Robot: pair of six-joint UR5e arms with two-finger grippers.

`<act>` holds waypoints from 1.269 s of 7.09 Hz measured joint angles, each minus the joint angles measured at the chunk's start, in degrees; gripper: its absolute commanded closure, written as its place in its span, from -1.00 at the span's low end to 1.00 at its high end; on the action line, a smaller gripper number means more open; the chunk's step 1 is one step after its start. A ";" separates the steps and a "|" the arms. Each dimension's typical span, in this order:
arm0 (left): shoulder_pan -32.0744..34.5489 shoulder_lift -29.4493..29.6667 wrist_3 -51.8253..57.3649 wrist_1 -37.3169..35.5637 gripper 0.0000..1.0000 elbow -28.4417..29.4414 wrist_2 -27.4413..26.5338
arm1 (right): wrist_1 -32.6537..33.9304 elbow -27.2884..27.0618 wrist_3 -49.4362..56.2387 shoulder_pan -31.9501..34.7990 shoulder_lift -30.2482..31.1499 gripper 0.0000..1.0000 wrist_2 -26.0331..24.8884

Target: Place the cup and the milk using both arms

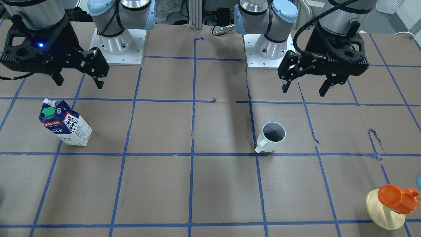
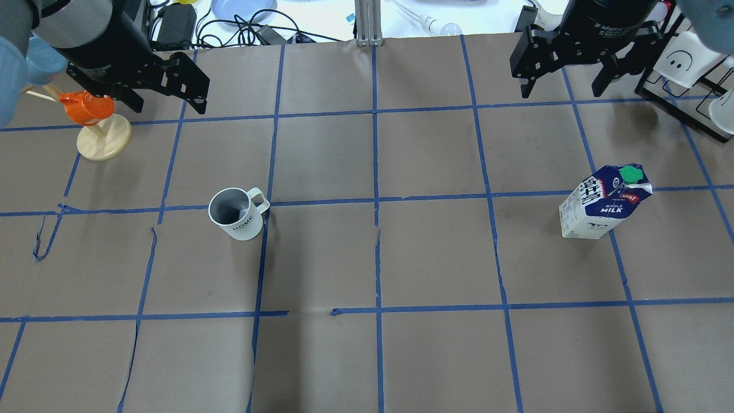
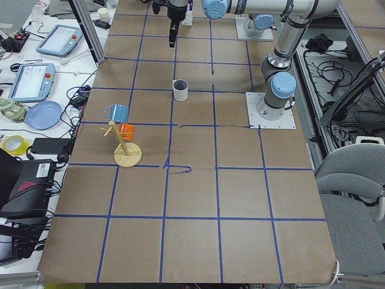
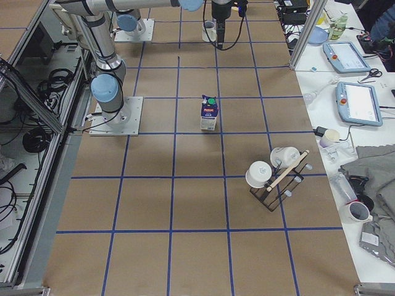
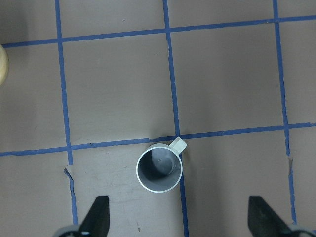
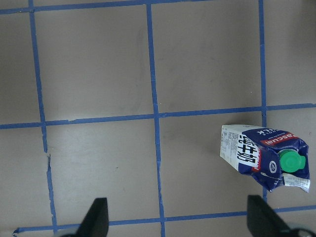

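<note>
Looking straight down, the brown-papered bench [image 6: 98,64] is marked into squares by blue tape [image 6: 156,123]. A blue-and-white milk carton [image 6: 264,155] stands at the right, its green cap [image 6: 290,162] facing up, just below a horizontal tape line. At the bottom edge, the pincer [image 6: 180,219] shows two black fingertips [image 6: 97,217] spread wide, well apart from the carton and holding nothing.

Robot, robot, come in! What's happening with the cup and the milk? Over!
Left end effector open, raised, empty. Right end effector the same. Cup and milk carton upright on table, untouched. Wooden stand apart from cup.
</note>
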State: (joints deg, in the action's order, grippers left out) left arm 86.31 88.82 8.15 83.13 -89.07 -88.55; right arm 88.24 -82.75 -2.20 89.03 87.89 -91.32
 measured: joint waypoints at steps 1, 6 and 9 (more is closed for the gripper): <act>-0.01 -0.03 -0.02 0.01 -1.00 0.01 -0.01 | 0.03 0.02 0.00 0.00 0.00 -1.00 0.00; -0.46 0.09 0.05 0.06 -1.00 0.27 -0.06 | 1.36 -0.04 -0.02 0.00 0.00 -1.00 0.28; -0.52 0.18 0.85 0.12 -1.00 0.29 -0.47 | 1.41 -0.08 -0.03 0.00 0.00 -1.00 0.42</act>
State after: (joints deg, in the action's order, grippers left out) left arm 85.79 89.00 9.00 83.26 -88.78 -89.02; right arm 89.65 -82.82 -2.22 89.03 87.89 -90.90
